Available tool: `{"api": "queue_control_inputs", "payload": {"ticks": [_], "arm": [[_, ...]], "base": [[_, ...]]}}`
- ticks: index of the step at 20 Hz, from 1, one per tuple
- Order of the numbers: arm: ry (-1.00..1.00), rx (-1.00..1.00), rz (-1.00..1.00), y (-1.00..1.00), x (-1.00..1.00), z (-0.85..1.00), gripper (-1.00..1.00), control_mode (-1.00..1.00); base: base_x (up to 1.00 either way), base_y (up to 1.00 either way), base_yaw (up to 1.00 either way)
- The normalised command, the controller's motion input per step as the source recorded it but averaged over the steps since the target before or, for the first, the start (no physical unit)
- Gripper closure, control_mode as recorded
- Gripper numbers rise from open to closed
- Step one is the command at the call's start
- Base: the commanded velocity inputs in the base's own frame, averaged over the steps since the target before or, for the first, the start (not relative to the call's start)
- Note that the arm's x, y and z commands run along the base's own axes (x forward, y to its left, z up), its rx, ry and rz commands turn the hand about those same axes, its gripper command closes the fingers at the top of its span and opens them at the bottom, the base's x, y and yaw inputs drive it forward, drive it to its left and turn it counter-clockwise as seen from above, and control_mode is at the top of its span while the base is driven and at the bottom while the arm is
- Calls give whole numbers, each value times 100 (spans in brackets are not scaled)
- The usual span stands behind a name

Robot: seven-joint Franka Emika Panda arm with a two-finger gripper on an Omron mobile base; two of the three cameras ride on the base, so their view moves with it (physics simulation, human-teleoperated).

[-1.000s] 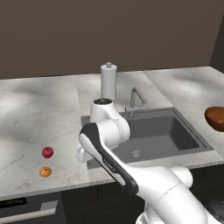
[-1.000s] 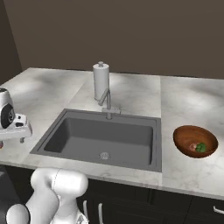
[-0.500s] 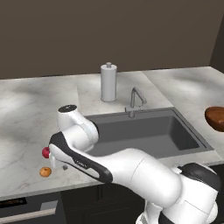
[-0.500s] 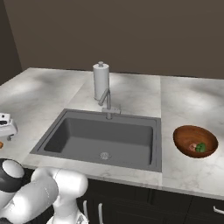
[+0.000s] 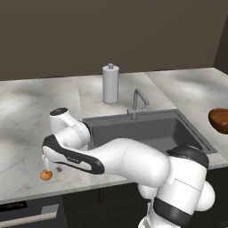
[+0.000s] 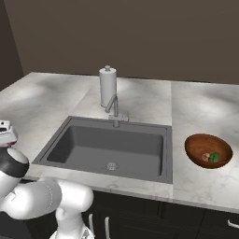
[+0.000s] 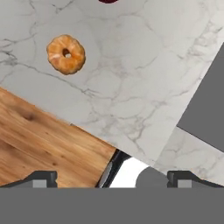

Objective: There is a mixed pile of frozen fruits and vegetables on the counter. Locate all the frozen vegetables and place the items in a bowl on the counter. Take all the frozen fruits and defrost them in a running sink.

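Gripper [image 7: 109, 177] spread wide, holding nothing, hanging above counter [image 7: 131, 78] near front edge. Orange [image 7: 66, 54] on marble left of sink [image 5: 147, 131]; apple [image 7: 108, 1] just beyond. Bowl [image 6: 196, 142] holds mushroom [image 6: 205, 157], green piece [image 6: 214, 158].

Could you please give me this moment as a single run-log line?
phase: reaching for fruit | gripper: open, empty, above counter | orange: on counter | bowl: holds green piece | sink: no fruit

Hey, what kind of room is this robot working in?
A rendered home kitchen, most likely: a marble counter with a dark inset sink and faucet, plus a paper-towel roll behind.
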Motion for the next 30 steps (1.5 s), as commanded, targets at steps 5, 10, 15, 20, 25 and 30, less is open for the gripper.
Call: {"api": "queue_control_inputs", "payload": {"ticks": [5,10,15,20,25,30], "arm": [[-16,0,-7,43,20,-23,-100,-100],[-4,2,-1,52,28,-17,-100,-100],[9,0,2,43,20,-13,-100,-100],[1,-2,1,13,1,-6,-100,-100],[6,-1,0,8,13,-31,-100,-100],[8,0,0,0,19,-28,-100,-100]], "base": [[0,0,0],[0,0,0],[0,0,0],[0,0,0],[0,0,0],[0,0,0]]}}
